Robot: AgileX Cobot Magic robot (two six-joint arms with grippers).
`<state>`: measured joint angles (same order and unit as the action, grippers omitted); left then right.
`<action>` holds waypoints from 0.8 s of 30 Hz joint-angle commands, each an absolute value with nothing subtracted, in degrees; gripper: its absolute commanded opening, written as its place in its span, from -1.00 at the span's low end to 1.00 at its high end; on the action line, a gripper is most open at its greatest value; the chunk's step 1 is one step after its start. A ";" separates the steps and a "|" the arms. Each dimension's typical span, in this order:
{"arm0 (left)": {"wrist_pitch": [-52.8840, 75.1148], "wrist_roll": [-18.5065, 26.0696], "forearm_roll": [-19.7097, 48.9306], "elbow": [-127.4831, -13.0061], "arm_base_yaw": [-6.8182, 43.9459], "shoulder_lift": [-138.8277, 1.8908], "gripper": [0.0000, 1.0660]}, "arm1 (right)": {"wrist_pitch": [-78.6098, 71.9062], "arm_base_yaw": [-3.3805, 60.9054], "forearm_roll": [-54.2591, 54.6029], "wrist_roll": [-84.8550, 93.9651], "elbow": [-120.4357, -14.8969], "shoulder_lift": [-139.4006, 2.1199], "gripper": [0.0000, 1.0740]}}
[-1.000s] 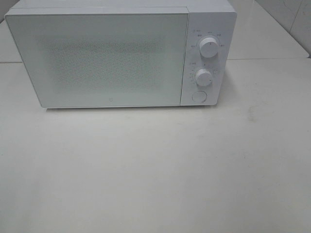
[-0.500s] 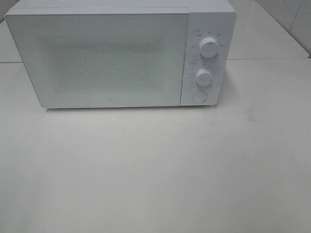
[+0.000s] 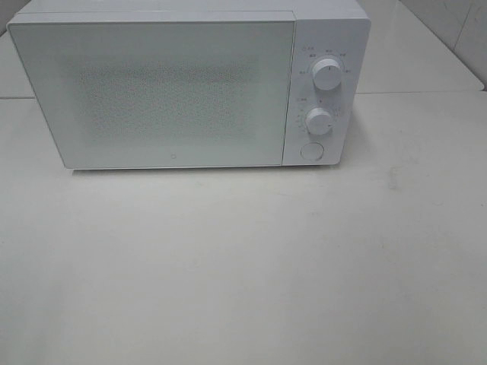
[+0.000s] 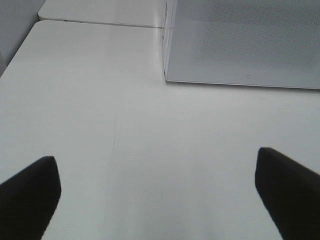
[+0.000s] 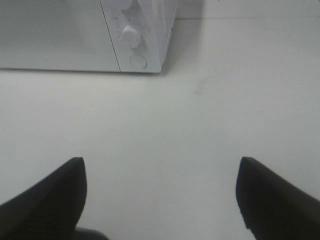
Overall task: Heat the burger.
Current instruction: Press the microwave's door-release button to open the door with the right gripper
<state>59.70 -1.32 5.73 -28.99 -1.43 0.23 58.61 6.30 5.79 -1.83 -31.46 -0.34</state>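
Hovering spread open and empty before the boxy white microwave (image 3: 189, 85), the left gripper (image 4: 155, 160) and right gripper (image 5: 160, 162) risk heating nothing, since the burger is out of sight, possibly behind its shut door (image 3: 152, 95).

High front view; low wrist views; shared microwave (image 3: 152, 91), apparently
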 commanded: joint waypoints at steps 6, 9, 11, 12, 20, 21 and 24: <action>59.07 -1.49 5.96 -28.99 -1.60 1.20 0.88 | 47.67 6.02 6.36 -2.52 -33.52 -8.14 0.41; 59.07 -1.49 5.96 -28.99 -1.60 1.20 0.88 | 44.00 6.02 6.36 -2.52 -33.35 -11.12 0.41; 59.07 -1.49 5.96 -28.99 -1.60 1.20 0.88 | 42.57 6.02 6.36 -2.52 -33.06 -11.92 0.41; 59.07 -1.49 5.96 -28.99 -1.60 1.20 0.88 | 40.05 6.02 6.36 -2.52 -32.72 -13.69 0.41; 59.07 -1.49 5.96 -28.99 -1.60 1.20 0.88 | 31.57 6.02 6.36 -2.52 -31.28 -21.31 0.41; 59.07 -1.49 5.96 -28.99 -1.60 1.20 0.88 | 30.77 6.02 6.36 -2.52 -31.11 -22.29 0.41; 59.07 -1.49 5.96 -28.99 -1.60 1.20 0.88 | 28.42 6.02 6.36 -2.52 -30.48 -25.21 0.41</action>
<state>59.70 -1.32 5.73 -28.99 -1.43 0.23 31.11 6.30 6.19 -2.69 -31.17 -23.03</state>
